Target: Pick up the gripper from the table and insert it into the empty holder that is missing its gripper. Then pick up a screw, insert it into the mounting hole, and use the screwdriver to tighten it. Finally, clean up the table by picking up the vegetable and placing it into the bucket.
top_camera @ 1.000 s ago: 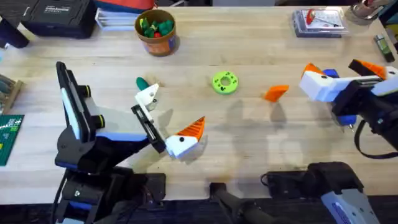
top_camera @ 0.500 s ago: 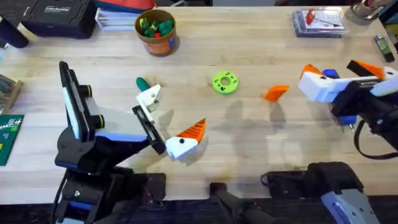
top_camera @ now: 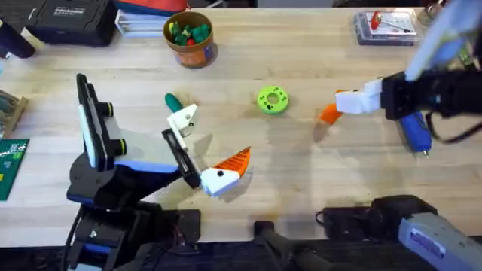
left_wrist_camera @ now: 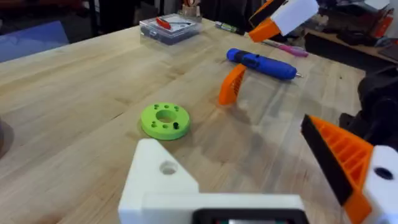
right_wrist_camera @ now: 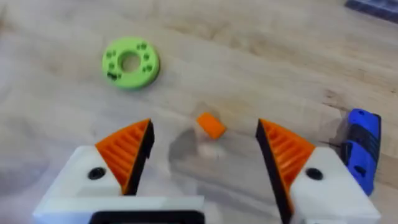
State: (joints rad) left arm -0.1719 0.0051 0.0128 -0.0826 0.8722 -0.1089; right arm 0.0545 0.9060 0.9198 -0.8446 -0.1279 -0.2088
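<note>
The loose orange ribbed gripper pad [top_camera: 329,114] lies on the table [top_camera: 301,173], right of the lime-green disc [top_camera: 273,99] with its mounting holes. My right gripper [top_camera: 345,103] hovers open well above the pad; in the right wrist view the pad [right_wrist_camera: 211,124] sits between and beyond its orange fingers [right_wrist_camera: 127,152]. My left gripper [top_camera: 202,147] is open and empty; one finger [left_wrist_camera: 158,180] is a bare white holder, the other carries an orange pad [left_wrist_camera: 339,165]. The blue screwdriver [top_camera: 413,132] lies at the right. The dark green vegetable [top_camera: 173,101] lies by the left gripper. The bucket [top_camera: 189,36] stands at the back.
A clear box [top_camera: 385,26] with small parts sits at the back right. A black case [top_camera: 68,19] is at the back left, and a green board [top_camera: 11,165] lies at the left edge. The lime-green disc [right_wrist_camera: 130,61] lies flat in open tabletop.
My right arm has swung left from above the screwdriver to over the orange pad. The left arm has barely shifted.
</note>
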